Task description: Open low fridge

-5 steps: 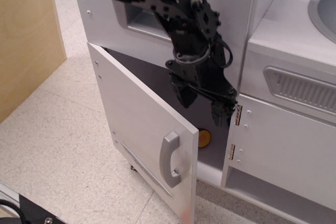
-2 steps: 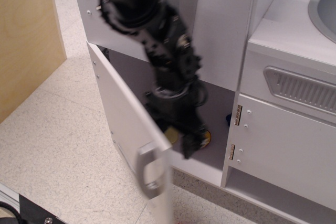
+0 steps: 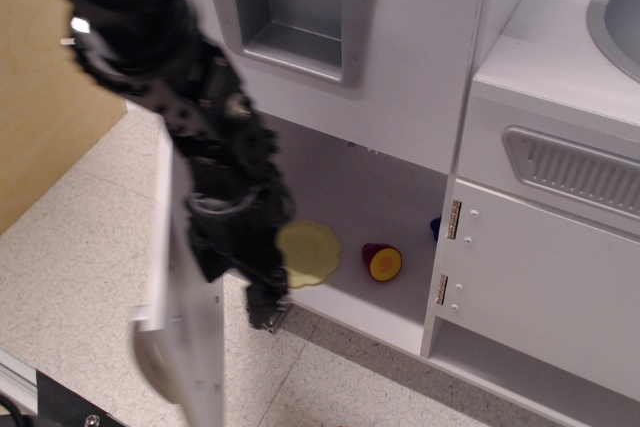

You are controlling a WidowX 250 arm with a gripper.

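Observation:
The low fridge's white door (image 3: 192,347) stands swung far out to the left and shows almost edge-on. Its silver-grey handle (image 3: 150,359) is blurred on the outer side. The compartment (image 3: 385,192) is open. My black arm comes down from the top left along the door's inner side. My gripper (image 3: 264,313) hangs just inside the door's free edge, near the compartment's front lip. It is blurred, so I cannot see how its jaws stand, and nothing shows in it.
Inside the fridge lie a yellow disc (image 3: 309,253), a red and orange fruit half (image 3: 383,262) and a blue item (image 3: 436,226). The grey dispenser recess (image 3: 295,7) is above. A hinged white cabinet door (image 3: 545,287) is at the right, a wooden panel (image 3: 45,97) at the left.
The door has swung from part open to wide open on the left. My arm has moved left and down with it, uncovering the items inside.

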